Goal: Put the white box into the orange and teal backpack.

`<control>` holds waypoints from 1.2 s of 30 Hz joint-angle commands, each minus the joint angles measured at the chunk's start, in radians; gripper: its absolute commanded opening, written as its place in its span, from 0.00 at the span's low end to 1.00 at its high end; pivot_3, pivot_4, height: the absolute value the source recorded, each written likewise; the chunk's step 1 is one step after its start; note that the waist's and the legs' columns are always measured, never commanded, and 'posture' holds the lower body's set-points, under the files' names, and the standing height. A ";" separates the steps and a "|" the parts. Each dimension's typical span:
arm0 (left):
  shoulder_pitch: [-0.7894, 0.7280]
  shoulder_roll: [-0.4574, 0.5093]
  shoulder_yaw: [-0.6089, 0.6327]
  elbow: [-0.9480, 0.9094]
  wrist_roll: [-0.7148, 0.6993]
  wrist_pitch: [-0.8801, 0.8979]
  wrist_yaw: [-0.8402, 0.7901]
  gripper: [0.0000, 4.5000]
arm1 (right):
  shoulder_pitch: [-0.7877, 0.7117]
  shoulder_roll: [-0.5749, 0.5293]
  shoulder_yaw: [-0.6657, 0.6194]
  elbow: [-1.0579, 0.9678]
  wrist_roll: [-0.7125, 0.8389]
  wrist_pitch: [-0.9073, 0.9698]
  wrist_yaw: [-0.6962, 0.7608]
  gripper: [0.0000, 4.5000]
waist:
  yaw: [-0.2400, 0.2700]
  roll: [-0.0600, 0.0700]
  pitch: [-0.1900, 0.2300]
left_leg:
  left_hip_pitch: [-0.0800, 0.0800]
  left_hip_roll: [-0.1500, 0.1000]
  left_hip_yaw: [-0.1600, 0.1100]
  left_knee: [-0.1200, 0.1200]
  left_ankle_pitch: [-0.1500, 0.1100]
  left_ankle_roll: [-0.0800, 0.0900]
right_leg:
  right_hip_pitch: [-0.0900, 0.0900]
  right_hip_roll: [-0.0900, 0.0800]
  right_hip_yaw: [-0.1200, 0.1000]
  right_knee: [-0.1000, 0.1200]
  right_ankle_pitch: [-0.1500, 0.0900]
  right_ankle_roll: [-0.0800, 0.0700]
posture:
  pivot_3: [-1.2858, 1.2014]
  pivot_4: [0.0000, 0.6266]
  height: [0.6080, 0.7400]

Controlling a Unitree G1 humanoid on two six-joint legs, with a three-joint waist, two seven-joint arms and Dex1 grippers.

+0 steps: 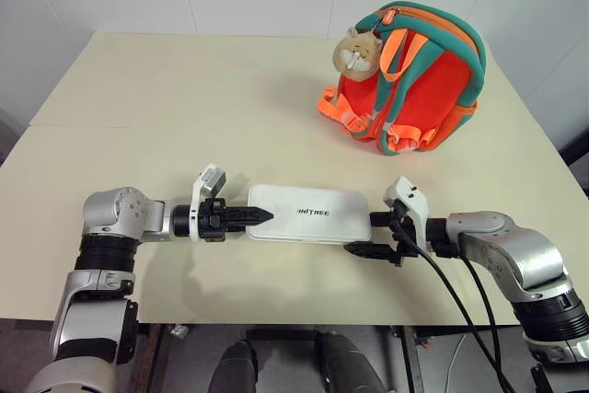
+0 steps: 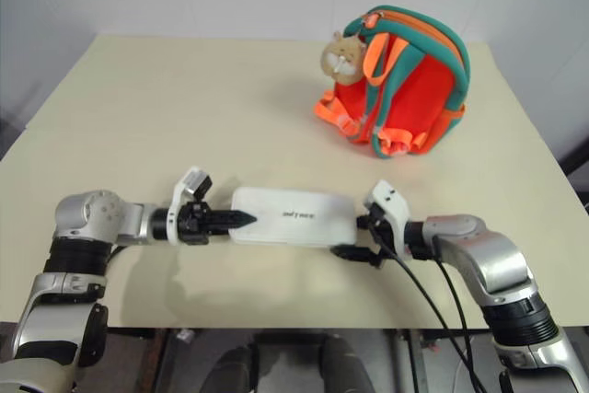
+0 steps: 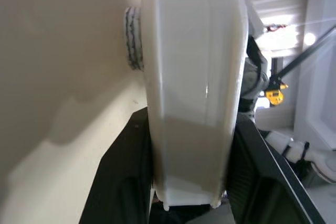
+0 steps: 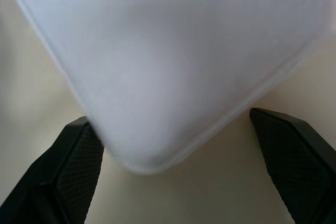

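A white box (image 1: 308, 213) lies flat near the front edge of a pale table (image 1: 166, 117), its long side running from 9 to 3 o'clock and its dark lettering facing up. The left gripper (image 1: 253, 216) reaches in level from 9 o'clock, and in the left wrist view its two black fingers (image 3: 123, 182) are closing on either face of the box's end, not yet holding it. The right gripper (image 1: 373, 235) comes in from 3 o'clock at the opposite end; its fingers (image 4: 73, 166) are spread wide to either side of the box's rounded corner in the right wrist view, one finger close against the edge, the other apart from it. The backpack (image 1: 414, 80) stands upright well apart from the box, toward 1 o'clock at the far side of the table, its teal straps facing the robot and a tan plush charm (image 1: 357, 51) hanging at its upper left.
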 commanded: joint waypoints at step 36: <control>0.355 0.090 0.431 -0.335 -0.187 -0.046 0.219 0.32 | -0.795 0.280 -0.238 1.151 -0.259 -0.751 -0.274 1.00 | -0.046 0.001 0.001 | 0.000 0.001 0.003 -0.008 0.000 -0.001 | -0.004 -0.001 0.001 -0.001 0.000 -0.002 | 0.52 0.24 1.00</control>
